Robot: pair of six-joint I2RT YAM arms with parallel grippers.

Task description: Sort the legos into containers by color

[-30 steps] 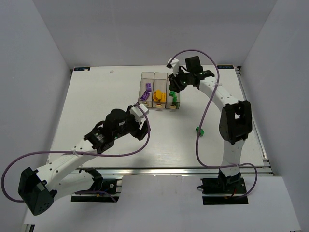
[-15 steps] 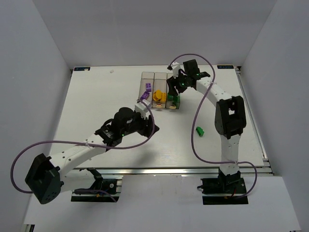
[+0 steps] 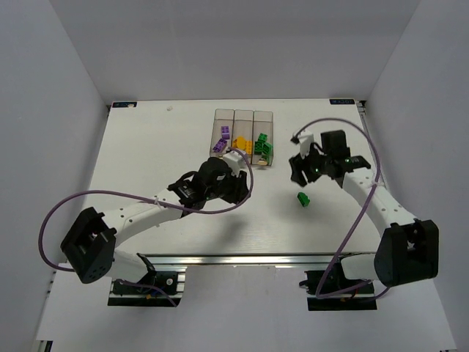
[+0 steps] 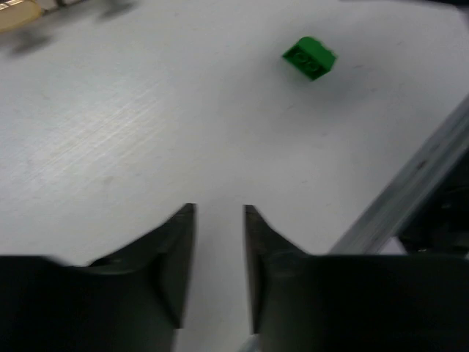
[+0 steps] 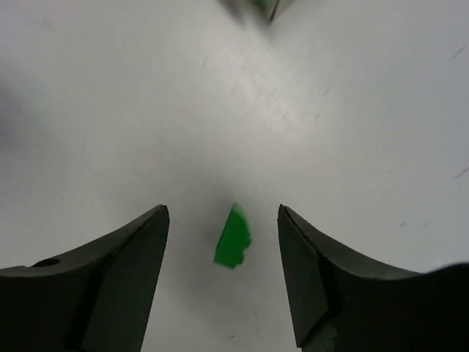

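Note:
The containers (image 3: 244, 117) stand in a row at the back middle. They hold purple legos (image 3: 222, 139) on the left, orange-yellow legos (image 3: 242, 144) in the middle and green legos (image 3: 262, 147) on the right. One green lego (image 3: 302, 199) (image 4: 309, 57) (image 5: 233, 236) lies loose on the table. My right gripper (image 3: 299, 176) (image 5: 223, 216) hovers over it, open, its fingers on either side and apart from it. My left gripper (image 3: 245, 192) (image 4: 220, 211) is left of that lego, its jaws narrowly apart with nothing between them.
The table's metal front rail (image 4: 396, 205) runs across the lower right of the left wrist view. A corner of the containers (image 5: 256, 7) shows at the top of the right wrist view. Purple cables loop from both arms.
My right arm has swung from above the green bin down and forward over the loose green lego. My left arm has stretched right toward it, and its jaws have narrowed.

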